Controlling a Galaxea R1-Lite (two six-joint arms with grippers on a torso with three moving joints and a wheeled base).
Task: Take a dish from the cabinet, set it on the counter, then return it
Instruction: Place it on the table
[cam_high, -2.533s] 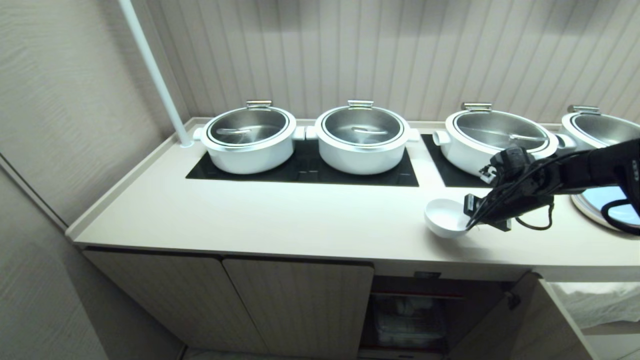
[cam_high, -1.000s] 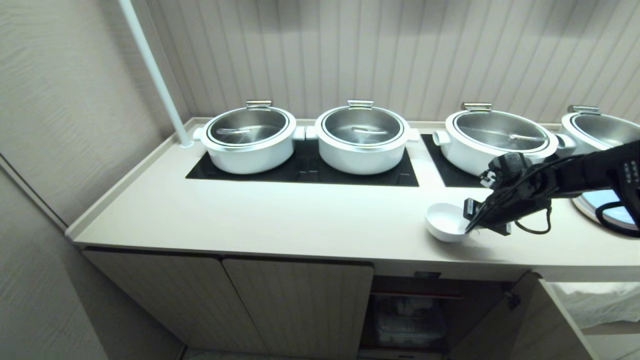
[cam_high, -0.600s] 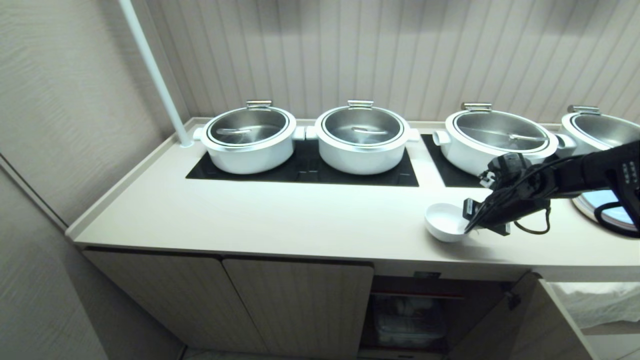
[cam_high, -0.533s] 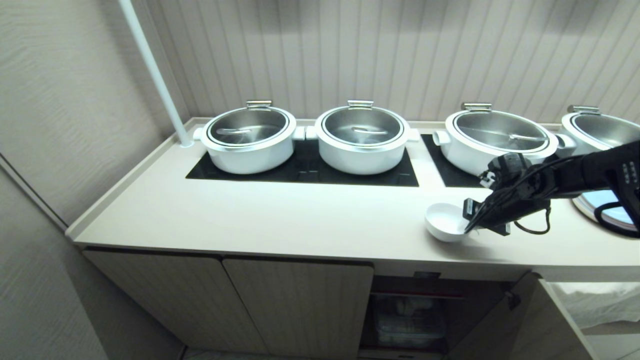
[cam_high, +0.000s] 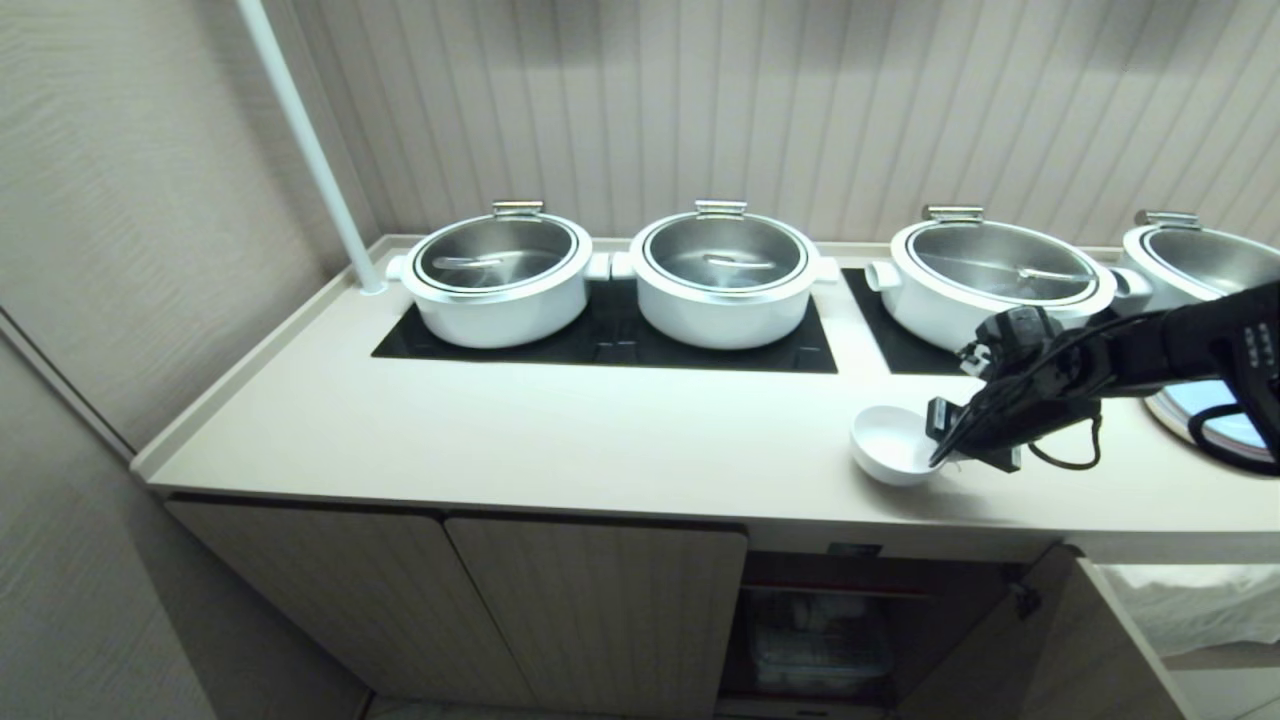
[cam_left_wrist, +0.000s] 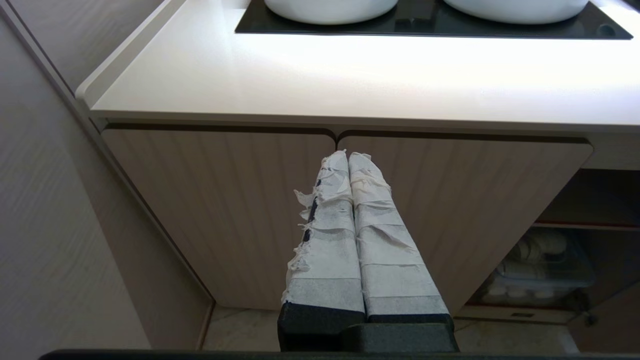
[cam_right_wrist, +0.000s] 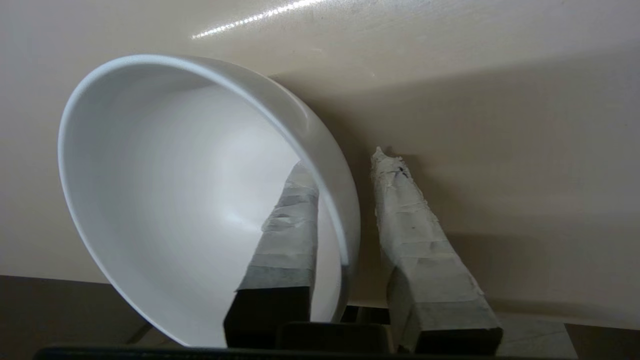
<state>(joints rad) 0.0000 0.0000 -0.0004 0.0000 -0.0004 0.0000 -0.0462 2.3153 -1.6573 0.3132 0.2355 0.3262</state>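
The right tool (cam_right_wrist: 345, 210) straddles the rim of the dish (cam_high: 893, 445), one taped finger (cam_right_wrist: 287, 225) inside the bowl and the other outside its wall. A gap shows between the outer finger and the wall, so the jaws stand slightly parted; I judge the grip is loosened, not clamped, though I can't tell whether the inner finger touches.

The dish sits on the table (cam_high: 600, 440), near the front edge, in front of the third pot (cam_high: 990, 275). From the tool the dish lies directly ahead and toward the robot's left, its open mouth facing up. A round bowl has no long axis, so the relation that matters is rim between the two fingers.

Below the dish, the cabinet (cam_high: 840, 620) stands open, with stacked ware on its shelf. For the return, I reckon the right arm is the one to use: closing on the rim it already spans.

The left tool (cam_left_wrist: 350, 160) is pressed closed and empty, parked facing the shut doors (cam_left_wrist: 225, 200), well away from the dish.
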